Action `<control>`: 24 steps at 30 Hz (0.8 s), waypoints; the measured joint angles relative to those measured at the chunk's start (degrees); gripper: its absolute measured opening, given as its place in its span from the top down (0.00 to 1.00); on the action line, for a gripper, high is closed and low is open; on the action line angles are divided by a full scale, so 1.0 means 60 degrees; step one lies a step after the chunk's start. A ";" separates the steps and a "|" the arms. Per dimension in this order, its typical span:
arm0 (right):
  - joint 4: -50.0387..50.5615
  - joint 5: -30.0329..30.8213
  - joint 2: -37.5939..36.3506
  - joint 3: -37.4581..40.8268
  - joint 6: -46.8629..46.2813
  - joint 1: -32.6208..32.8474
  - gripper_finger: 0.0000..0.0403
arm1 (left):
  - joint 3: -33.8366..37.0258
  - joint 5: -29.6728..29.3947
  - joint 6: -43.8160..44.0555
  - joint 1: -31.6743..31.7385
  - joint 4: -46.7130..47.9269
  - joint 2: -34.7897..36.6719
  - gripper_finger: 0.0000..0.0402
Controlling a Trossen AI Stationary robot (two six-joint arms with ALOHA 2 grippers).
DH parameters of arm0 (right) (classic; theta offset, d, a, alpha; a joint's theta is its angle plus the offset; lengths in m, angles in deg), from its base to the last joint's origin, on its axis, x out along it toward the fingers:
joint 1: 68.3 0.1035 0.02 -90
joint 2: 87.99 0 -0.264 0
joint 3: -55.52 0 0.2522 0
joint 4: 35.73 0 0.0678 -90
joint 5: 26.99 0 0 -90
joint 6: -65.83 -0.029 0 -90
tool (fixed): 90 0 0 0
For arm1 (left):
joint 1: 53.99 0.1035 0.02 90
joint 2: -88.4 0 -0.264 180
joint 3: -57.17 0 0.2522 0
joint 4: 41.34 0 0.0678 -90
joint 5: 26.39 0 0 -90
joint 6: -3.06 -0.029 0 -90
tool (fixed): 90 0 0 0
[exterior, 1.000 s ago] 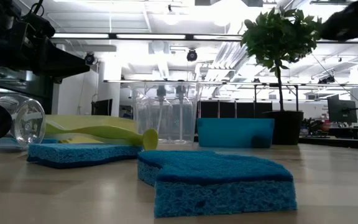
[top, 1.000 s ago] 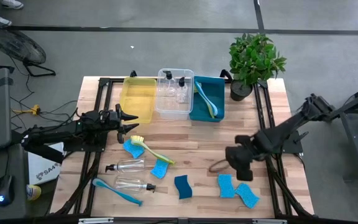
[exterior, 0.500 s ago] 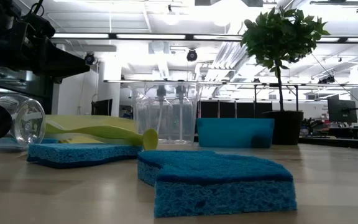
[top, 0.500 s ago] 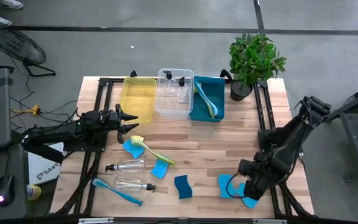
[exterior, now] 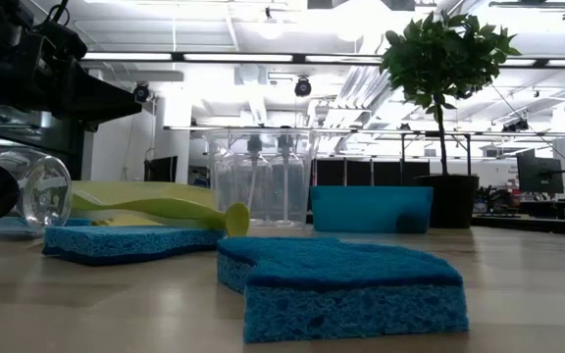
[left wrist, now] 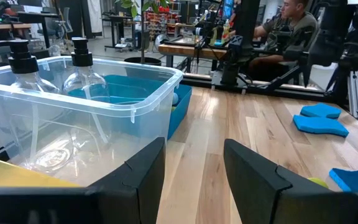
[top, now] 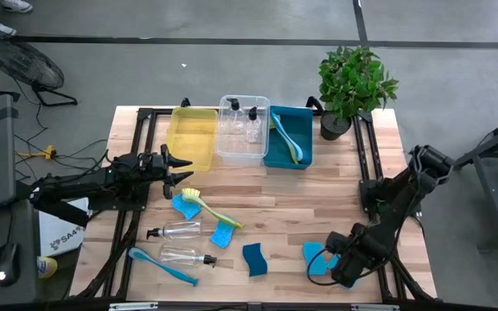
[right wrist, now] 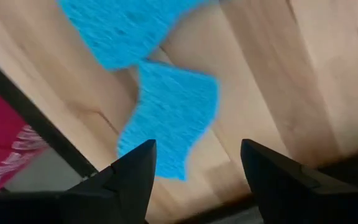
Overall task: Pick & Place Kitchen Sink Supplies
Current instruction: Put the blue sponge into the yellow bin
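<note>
Several blue sponges lie flat on the table (top: 255, 259). Two of them (top: 316, 257) are near the near right corner, under my right gripper (top: 331, 263). That gripper is open and hovers above them, one sponge (right wrist: 166, 121) showing between its fingers (right wrist: 197, 152). Two clear bottles (top: 178, 230) and a blue brush (top: 162, 265) lie on their sides at the near left. A yellow-green brush (top: 207, 207) rests across a sponge. My left gripper (top: 182, 164) is open and waits beside the yellow bin, facing the clear bin (left wrist: 73, 106).
Yellow bin (top: 193, 131), clear bin (top: 243, 142) with two bottles and teal bin (top: 289, 154) with a brush stand in a row at the far edge. A potted plant (top: 353, 82) stands at the far right corner. Bare wood lies in the table's middle.
My right gripper has swung from the middle right of the table toward the near edge and come down over the two sponges at the near right corner. The arm has folded back alongside the table's right edge. The left arm and all objects have stayed still.
</note>
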 joint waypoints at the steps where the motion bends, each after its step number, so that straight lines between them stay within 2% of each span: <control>1: -0.0331 0.0074 -0.0070 0.0192 -0.0002 0.0000 0.43 | 0.0000 0.0000 0.0000 -0.0003 0.0002 0.0001 0.60; 5: -0.2123 -0.0220 -0.0393 0.1642 -0.0081 0.0000 0.44 | 0.0001 -0.0001 0.0000 -0.0001 0.0002 -0.0002 0.60; 8: -0.2608 -0.0332 -0.0837 0.2522 -0.0570 0.0066 0.44 | 0.0001 0.0000 0.0000 -0.0001 0.0002 -0.0002 0.60; 15: -0.4623 0.0736 -0.2179 0.3823 -0.1266 0.0431 0.45 | 0.0003 0.0000 0.0000 -0.0003 0.0001 0.0002 0.60; 21: -0.6359 0.0671 -0.2160 0.4898 -0.1748 0.0531 0.45 | 0.0000 0.0000 0.0000 -0.0004 -0.0002 -0.0001 0.60; 24: -0.6589 0.0752 -0.2160 0.5175 -0.1987 0.0529 0.45 | 0.0000 0.0000 0.0000 -0.0003 -0.0002 -0.0001 0.60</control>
